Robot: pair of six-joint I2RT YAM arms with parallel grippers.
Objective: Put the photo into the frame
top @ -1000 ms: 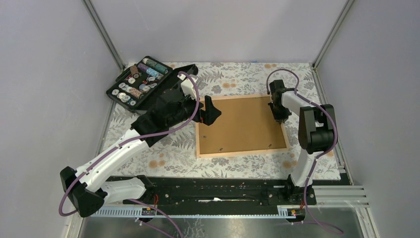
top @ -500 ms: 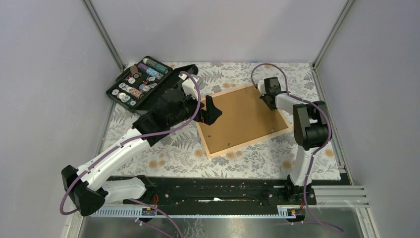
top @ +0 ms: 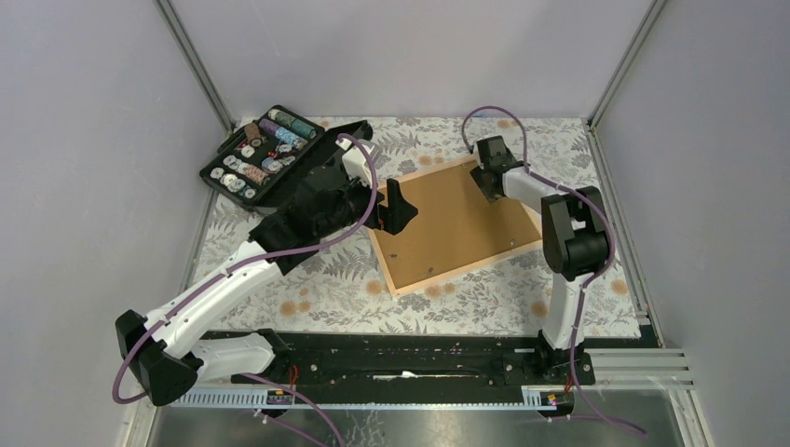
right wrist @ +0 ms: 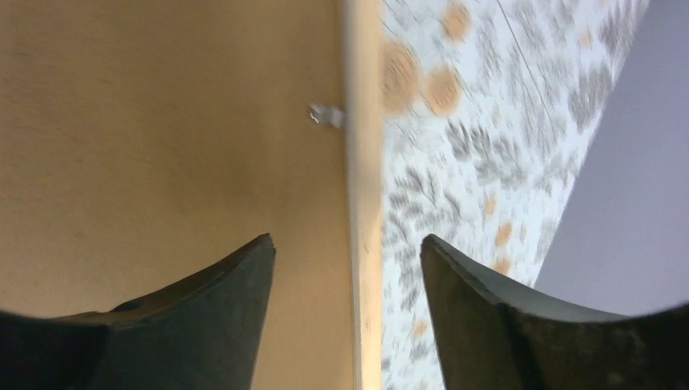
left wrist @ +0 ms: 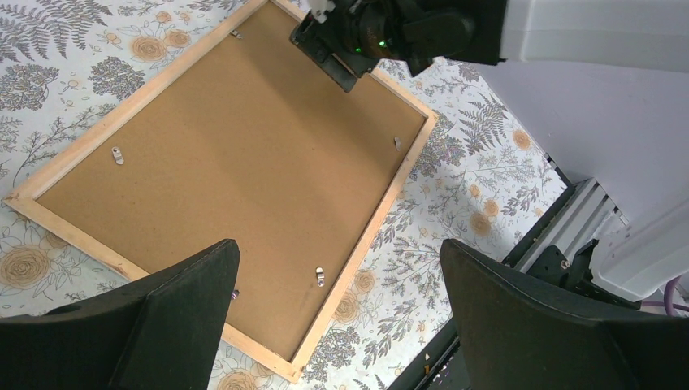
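The frame lies face down and askew on the table, its pale wood rim around a plain brown backing board held by small metal clips. The photo is hidden. My left gripper hovers open over the frame's left corner; in its wrist view the wide-apart left gripper sits above the board and the frame's rim. My right gripper is at the far corner. In its wrist view the right gripper is open, straddling the frame's rim without touching it.
An open black case with spools and small round parts stands at the back left, close to the left arm. The floral cloth covers the table. A black rail runs along the near edge, and grey walls close in both sides.
The right gripper swung the frame's far end towards the back left, turning the frame askew, then opened and let go of the rim. The left arm has not moved.
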